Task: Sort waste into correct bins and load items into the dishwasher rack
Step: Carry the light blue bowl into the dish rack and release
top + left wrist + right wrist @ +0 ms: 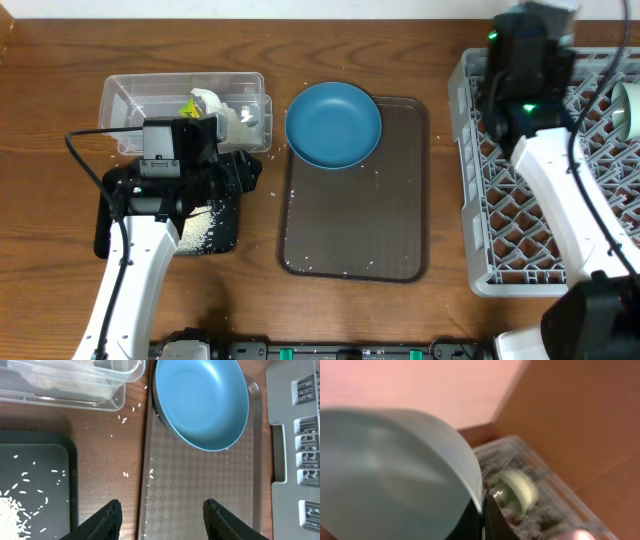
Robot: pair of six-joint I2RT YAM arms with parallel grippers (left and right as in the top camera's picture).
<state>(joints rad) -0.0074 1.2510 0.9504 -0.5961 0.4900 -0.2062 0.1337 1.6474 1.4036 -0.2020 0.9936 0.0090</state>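
My left gripper (162, 515) is open and empty, high over the left edge of the brown serving tray (200, 490). The blue plate (333, 123) lies on that tray's far end and shows in the left wrist view (200, 402). The black tray (205, 228) holds white rice scraps (12, 510). The clear tub (135, 95) holds crumpled tissue (238, 117) and a yellow-green wrapper (190, 104). My right gripper (482, 510) is shut on the rim of the pale white-blue bowl (395, 470), above the grey dishwasher rack (545, 200). The mint-green bowl (516, 489) sits in the rack.
Loose rice grains (122, 419) lie on the wooden table between the tub, the black tray and the brown tray. A pinkish object (580, 535) shows blurred at the bottom of the right wrist view. The rack's edge (300, 435) is to the right of the brown tray.
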